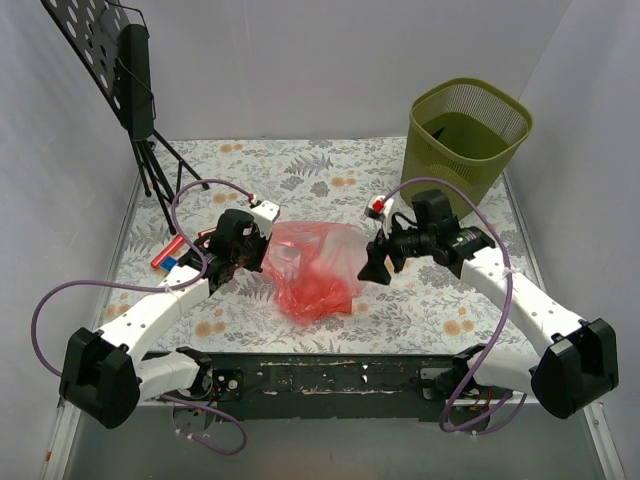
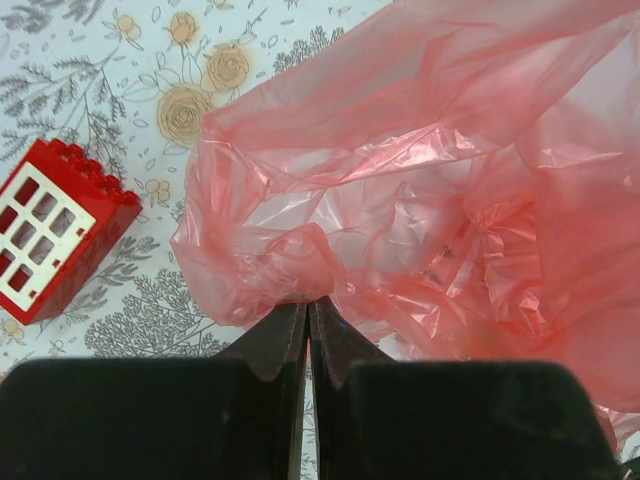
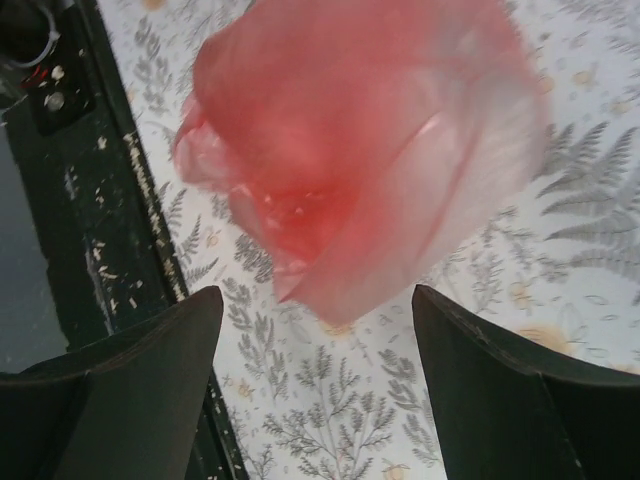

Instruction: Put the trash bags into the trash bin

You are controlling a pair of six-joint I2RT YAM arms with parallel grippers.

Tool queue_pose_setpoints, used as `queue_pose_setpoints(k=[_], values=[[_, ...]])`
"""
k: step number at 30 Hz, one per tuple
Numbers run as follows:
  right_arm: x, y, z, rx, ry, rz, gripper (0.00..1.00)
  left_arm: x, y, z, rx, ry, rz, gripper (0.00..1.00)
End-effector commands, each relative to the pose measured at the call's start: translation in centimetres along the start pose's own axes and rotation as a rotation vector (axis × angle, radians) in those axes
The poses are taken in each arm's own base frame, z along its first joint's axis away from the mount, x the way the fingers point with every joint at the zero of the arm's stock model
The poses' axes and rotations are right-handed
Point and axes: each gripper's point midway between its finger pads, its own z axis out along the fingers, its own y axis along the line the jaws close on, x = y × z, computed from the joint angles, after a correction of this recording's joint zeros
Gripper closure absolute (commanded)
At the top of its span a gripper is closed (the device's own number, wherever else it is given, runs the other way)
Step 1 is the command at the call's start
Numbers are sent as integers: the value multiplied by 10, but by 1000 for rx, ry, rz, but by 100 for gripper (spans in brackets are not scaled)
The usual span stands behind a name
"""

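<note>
Two arms of same build. Left arm [image 1: 165, 310], right arm [image 1: 525, 300]: white link shells, blocky matte-black joint housings, largest at left elbow [image 1: 98, 378] and right elbow [image 1: 580, 368]. Thin purple cable loops free along each: left cable [image 1: 33, 322], right cable [image 1: 432, 181]. Wrists black; small white cap [image 1: 265, 210] on left one. Left end effector [image 2: 308, 305]: black, broad squared bodies, fingers tapering to thin dark tips. Right end effector [image 3: 318, 300]: black wedge-shaped fingers, smooth inner faces. Base plate [image 1: 330, 375]: dark metal, scuffed, white flecks, small screw heads
</note>
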Motion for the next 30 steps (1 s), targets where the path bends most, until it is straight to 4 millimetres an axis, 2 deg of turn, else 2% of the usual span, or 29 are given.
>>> queue_pose_setpoints(k=[1, 5, 8, 10, 14, 18, 20, 23, 27, 28, 30], values=[[14, 33, -8, -144, -68, -89, 14, -18, -4, -4, 30, -20, -53, 100], [37, 22, 8, -113, -76, -59, 14, -21, -9, -4, 57, -17, -64, 100], [30, 12, 26, -120, -110, 17, 15, -17, -3, -3, 41, -6, -70, 100], [26, -3, 34, -86, -99, 44, 16, -16, 1, -3, 35, 0, -75, 100], [25, -21, 36, -41, -116, 45, 17, -13, 9, -3, 15, 8, -75, 100], [41, -34, 33, -19, -71, 111, 18, -8, 14, -1, 1, 9, -68, 100], [41, -42, 34, -4, -99, 124, 20, -5, 14, 0, 3, 9, -66, 100], [32, -42, 39, -52, -151, 123, 34, -2, 13, 1, 14, 11, -70, 100], [18, -16, 40, -251, -193, 111, 58, -5, 12, 3, 33, 10, -75, 100], [15, -8, 37, -301, -190, 121, 64, -7, 12, 3, 36, 8, -80, 100], [13, -5, 32, -307, -156, 156, 86, -16, 11, 0, 49, -4, -99, 100]])
